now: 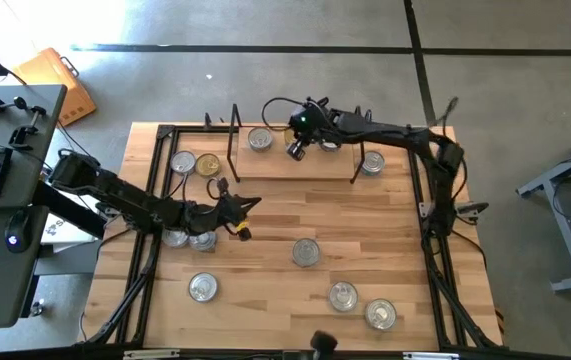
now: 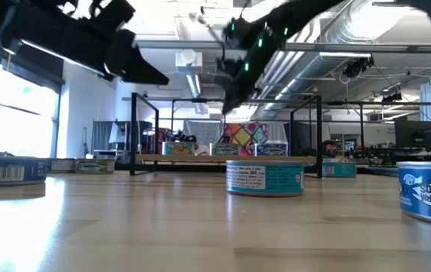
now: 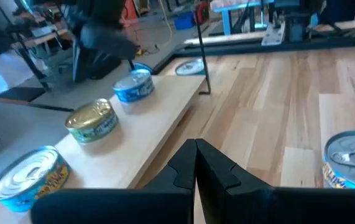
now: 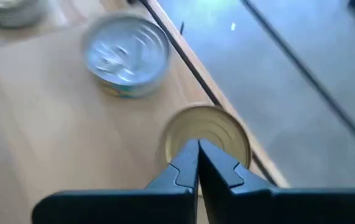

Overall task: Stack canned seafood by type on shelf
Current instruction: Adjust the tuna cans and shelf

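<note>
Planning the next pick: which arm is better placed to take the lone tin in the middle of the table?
Probably left. In the high view its hand, shut and empty, hangs much nearer that tin. The right hand, also shut, is farther off, over the shelf.

The wooden tabletop carries the shelf at its far edge and loose tins: one near the left gripper, two beneath its arm, three (silver-topped) along the front.
</note>
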Controlling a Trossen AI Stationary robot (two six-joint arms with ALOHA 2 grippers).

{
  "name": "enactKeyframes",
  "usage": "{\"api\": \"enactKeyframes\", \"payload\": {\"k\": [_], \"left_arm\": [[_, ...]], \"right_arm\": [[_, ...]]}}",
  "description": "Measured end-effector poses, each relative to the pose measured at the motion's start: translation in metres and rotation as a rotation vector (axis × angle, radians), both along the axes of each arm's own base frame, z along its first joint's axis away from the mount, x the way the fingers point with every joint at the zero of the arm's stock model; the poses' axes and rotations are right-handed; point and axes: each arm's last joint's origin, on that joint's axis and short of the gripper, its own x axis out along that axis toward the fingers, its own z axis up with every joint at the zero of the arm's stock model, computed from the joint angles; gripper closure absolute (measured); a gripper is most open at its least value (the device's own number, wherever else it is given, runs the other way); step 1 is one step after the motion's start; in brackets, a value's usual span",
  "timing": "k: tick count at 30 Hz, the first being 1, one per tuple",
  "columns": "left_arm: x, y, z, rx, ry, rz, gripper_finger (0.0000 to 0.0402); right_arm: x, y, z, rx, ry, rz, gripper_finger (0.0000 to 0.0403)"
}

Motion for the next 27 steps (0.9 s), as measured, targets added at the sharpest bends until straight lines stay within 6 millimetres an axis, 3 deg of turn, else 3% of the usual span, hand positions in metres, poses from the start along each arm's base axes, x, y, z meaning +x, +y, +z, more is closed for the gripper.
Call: {"api": "enactKeyframes", "payload": {"k": [4,7,11,16,21,27], "left_arm": [[-0.012,-0.012,0.012,0.027,-0.019,0.009,0.0401],[-0.023,-0.022,0.018,0.043,-0.02,0.014,0.0401],[-0.04,-0.033,0.023,0.049,-0.012,0.015,0.0401],[-0.055,-0.04,0.017,0.051,0.059,-0.005,0.0402],[-0.062,-0.036,0.007,-0.014,0.088,0.07,0.0397],[-0.066,-0.024,-0.002,-0.073,0.093,0.188,0.0343]], "right_arm": [[0.0,0.054,0.031,-0.05,0.007,0.132,0.0401],[-0.006,0.103,0.042,-0.105,0.017,0.219,0.0401],[-0.033,0.165,0.033,-0.141,0.023,0.291,0.0401],[-0.087,0.222,0.016,-0.108,-0.058,0.269,0.0401],[-0.137,0.252,0.001,-0.017,-0.142,0.226,0.0401],[-0.177,0.25,-0.023,0.127,-0.177,0.108,0.0384]]}}
